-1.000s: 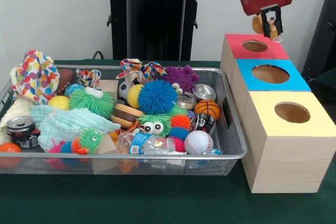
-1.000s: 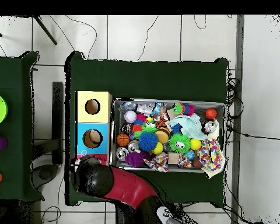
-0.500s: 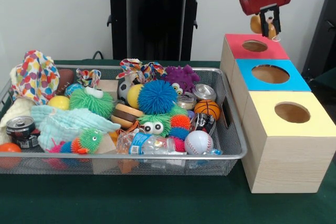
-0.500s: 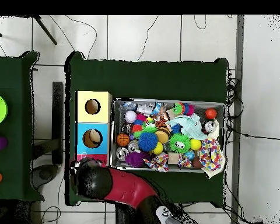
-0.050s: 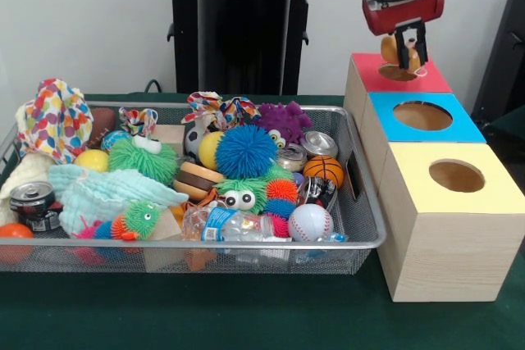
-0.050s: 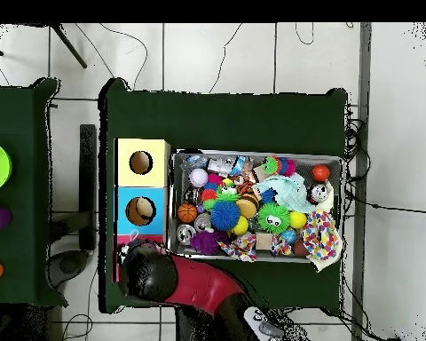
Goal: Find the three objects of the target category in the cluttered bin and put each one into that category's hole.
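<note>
Overhead the arm (image 6: 177, 282) hides the red box (image 5: 392, 79); the hand (image 5: 408, 56) grips a tan object (image 5: 389, 47), partly hidden.

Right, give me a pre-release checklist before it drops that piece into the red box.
1. Gripper shut on the tan object: ok.
2. Gripper over the red box's hole: roughly, front view; exact alignment cannot tell.
3. Red hole unblocked: ok, rim visible below the object.
4. Overhead confirmation: cannot tell, the arm covers the red box.
5. Object clear of the blue box: ok.
</note>
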